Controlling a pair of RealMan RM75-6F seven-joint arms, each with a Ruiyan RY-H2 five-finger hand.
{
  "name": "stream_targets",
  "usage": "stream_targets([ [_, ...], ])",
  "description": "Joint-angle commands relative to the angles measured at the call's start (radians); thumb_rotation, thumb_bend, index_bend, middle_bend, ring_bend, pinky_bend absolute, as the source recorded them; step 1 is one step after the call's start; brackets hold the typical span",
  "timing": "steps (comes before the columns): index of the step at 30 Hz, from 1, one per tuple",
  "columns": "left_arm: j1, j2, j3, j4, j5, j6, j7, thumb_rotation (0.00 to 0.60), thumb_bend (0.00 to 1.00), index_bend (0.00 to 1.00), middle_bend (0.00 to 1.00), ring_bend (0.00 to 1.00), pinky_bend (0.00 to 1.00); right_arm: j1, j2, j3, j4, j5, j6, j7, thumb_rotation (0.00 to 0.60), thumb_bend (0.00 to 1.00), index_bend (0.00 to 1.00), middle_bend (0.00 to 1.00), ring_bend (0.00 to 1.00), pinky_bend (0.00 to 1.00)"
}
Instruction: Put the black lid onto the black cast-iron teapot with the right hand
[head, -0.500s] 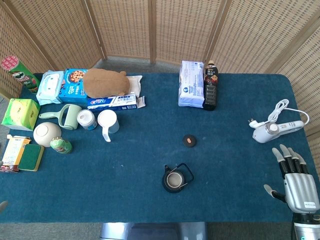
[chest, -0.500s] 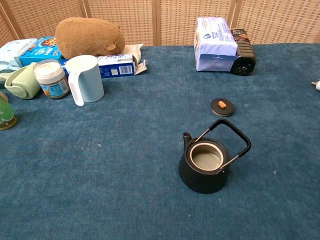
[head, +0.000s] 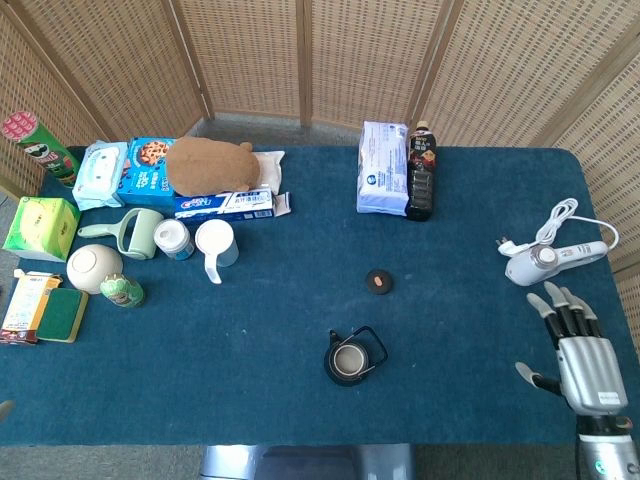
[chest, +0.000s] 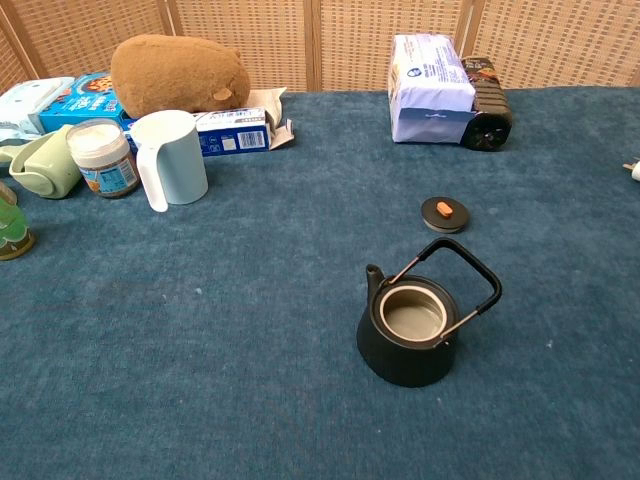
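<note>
The black cast-iron teapot (head: 350, 359) (chest: 413, 333) stands uncovered near the table's front edge, its wire handle raised and its pale inside showing. The black lid (head: 379, 282) (chest: 444, 213), round with an orange knob, lies flat on the blue cloth a little behind and to the right of the teapot. My right hand (head: 575, 348) hovers at the front right corner in the head view, fingers spread and holding nothing, far to the right of both. It does not show in the chest view. My left hand is out of sight but for a fingertip at the head view's left edge.
A white tissue pack (head: 383, 167) and a dark bottle (head: 421, 172) stand behind the lid. A white hair dryer (head: 545, 261) with its cord lies just beyond my right hand. Cups, a jar, boxes and a brown plush (head: 208, 163) crowd the back left.
My right hand has moved slightly forward on the table and a little to the left. The teapot and lid have not moved.
</note>
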Motion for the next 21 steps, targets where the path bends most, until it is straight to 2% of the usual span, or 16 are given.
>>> stream_targets([
  [1,-0.003,-0.002,-0.002,-0.006,-0.008,-0.011,0.010,0.600,0.17,0.00,0.00,0.00,0.07,0.079,-0.011,0.050,0.007,0.036,-0.089,0.041,0.600,0.12,0.19,0.05,0.05,0.00],
  [5,-0.014,-0.001,-0.008,-0.017,-0.030,-0.037,0.023,0.600,0.17,0.00,0.00,0.00,0.07,0.158,-0.026,0.089,0.005,0.091,-0.202,0.072,0.600,0.13,0.22,0.05,0.05,0.00],
  [11,-0.038,0.000,-0.035,-0.026,-0.072,-0.059,0.004,0.600,0.17,0.00,0.00,0.00,0.07,0.287,-0.093,0.150,0.017,0.183,-0.353,0.020,0.600,0.13,0.23,0.04,0.04,0.00],
  [21,-0.063,-0.002,-0.054,-0.034,-0.131,-0.113,0.011,0.600,0.17,0.00,0.00,0.00,0.07,0.482,-0.296,0.214,0.134,0.419,-0.553,-0.114,0.600,0.13,0.27,0.04,0.04,0.00],
])
